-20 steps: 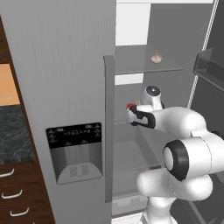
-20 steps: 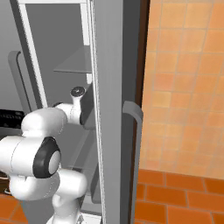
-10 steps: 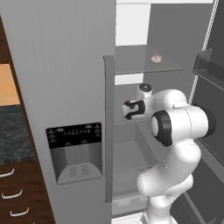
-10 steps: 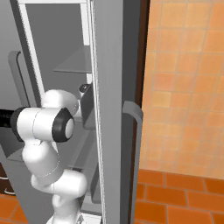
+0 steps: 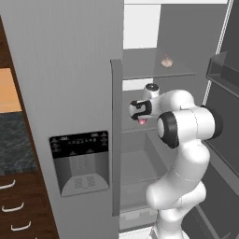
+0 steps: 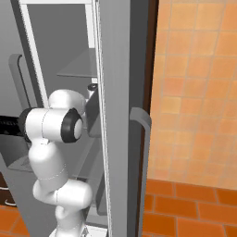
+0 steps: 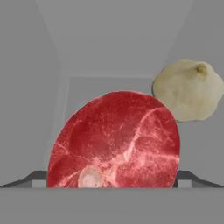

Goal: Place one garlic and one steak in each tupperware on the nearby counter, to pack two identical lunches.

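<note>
Hand view: gripper (image 7: 112, 186) wide open, nothing clamped, straddling deep red steak (image 7: 114, 140) on fridge shelf (image 5: 156, 74) with garlic (image 7: 190, 90) just behind-right, lined up to pick the meat first for the tupperware.

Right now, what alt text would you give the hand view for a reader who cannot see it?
A round deep red marbled steak with a small pale bone spot sits close ahead on a grey fridge shelf, between the open gripper's dark finger tips. A pale cream garlic bulb lies just behind it to the right.
</note>
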Motion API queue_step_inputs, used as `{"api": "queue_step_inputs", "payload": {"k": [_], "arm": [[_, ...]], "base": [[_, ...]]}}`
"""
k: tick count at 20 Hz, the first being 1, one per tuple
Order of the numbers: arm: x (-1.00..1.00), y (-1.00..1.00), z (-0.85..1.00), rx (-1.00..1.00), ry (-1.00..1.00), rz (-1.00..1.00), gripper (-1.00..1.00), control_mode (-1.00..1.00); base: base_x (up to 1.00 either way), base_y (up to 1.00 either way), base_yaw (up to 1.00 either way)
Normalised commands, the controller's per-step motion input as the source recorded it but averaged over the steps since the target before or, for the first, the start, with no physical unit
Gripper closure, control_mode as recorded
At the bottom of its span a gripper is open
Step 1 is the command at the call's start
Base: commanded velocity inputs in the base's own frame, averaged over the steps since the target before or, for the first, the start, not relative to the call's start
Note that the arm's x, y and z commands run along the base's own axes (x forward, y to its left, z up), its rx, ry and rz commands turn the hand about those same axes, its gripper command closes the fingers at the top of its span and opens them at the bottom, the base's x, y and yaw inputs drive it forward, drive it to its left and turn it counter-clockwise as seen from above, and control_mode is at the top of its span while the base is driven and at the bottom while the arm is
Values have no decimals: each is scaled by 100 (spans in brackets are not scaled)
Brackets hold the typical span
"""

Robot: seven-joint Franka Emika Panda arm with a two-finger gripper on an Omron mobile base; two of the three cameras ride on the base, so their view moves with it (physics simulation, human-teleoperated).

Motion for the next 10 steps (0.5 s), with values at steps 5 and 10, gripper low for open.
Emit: {"api": "queue_step_inputs", "payload": {"k": [5, 10], "arm": [[-76, 0, -80, 0, 0, -11, -100, -100], [-40, 0, -64, 0, 2, -9, -100, -100]], "base": [[0, 0, 0], [0, 0, 0]]}}
